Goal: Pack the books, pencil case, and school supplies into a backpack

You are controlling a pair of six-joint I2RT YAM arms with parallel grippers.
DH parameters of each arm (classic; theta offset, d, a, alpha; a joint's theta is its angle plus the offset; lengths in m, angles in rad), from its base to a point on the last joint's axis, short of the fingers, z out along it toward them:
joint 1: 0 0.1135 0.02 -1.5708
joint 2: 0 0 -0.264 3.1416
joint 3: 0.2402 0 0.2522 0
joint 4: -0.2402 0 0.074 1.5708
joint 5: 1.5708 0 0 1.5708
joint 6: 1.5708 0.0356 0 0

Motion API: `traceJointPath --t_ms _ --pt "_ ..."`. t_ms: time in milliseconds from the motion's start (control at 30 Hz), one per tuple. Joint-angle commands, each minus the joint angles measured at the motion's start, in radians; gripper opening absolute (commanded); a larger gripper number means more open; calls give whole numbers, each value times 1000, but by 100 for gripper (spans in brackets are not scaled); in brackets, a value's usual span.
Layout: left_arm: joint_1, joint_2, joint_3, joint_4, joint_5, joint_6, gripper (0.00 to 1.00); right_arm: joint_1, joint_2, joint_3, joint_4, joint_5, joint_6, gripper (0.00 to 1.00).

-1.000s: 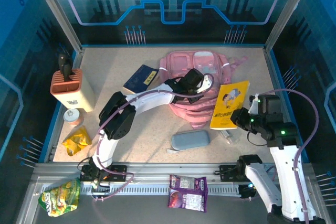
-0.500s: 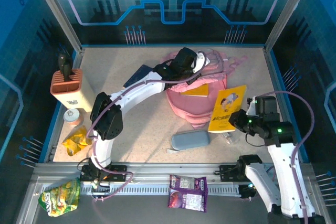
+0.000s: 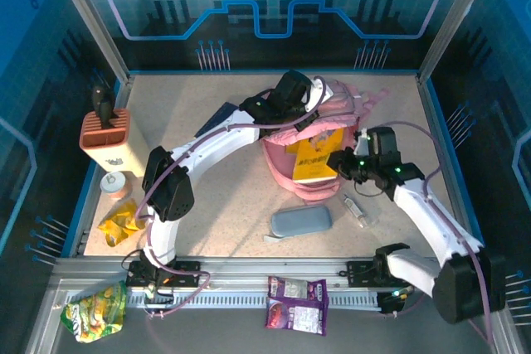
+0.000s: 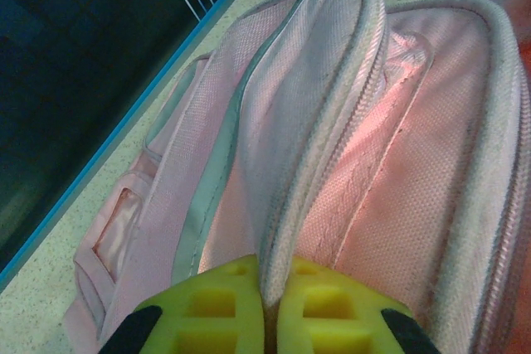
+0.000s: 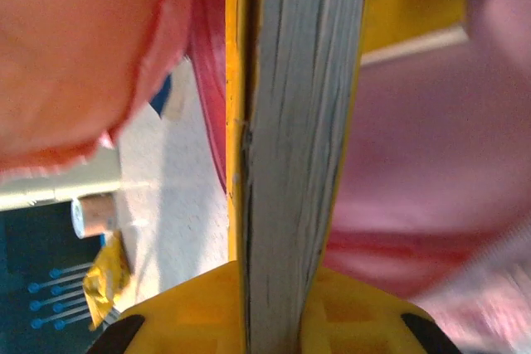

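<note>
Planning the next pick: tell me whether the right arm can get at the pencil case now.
Probably not yet: the right tool is clamped on the yellow book at the backpack mouth. Otherwise the pencil case lies uncovered on the table nearby.

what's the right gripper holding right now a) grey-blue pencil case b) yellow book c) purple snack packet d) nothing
B: the right gripper is shut on the yellow book. The right wrist view shows the book's page edge clamped between the fingers, and the top view shows it at the mouth of the backpack.
</note>
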Motion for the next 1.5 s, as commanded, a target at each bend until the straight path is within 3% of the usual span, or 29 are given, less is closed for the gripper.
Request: traceJointPath --t_ms 0,167,300,400,500,667,833,967,1067,1200,1300,1467 --pt "1 -77 49 84 27 -29 0 12 110 18 323 -22 36 3" --pt "1 -83 32 88 19 -25 0 8 307 34 559 3 77 17" --pt "0 -87 26 95 21 -29 0 6 435 116 506 40 41 32" --pt "2 -86 22 94 23 -29 0 13 415 80 495 90 20 45" --pt "1 -87 13 100 17 -28 0 22 347 57 374 158 -30 59" --pt "3 -83 -6 118 11 -26 0 52 202 -17 186 259 -72 65" --pt "3 -82 -9 132 12 -22 0 129 144 -126 231 279 -8 57" --pt "3 -77 4 128 16 -30 0 206 241 -118 342 266 42 43" --pt "4 -77 8 121 19 -35 0 250 302 -121 464 349 47 34" --pt "3 -77 5 113 17 -47 0 226 377 -94 619 442 69 28" --pt "3 -75 2 122 4 -45 0 215 414 -21 587 533 41 27" --pt "4 -66 12 99 -23 -42 0 205 390 -39 588 491 23 25"
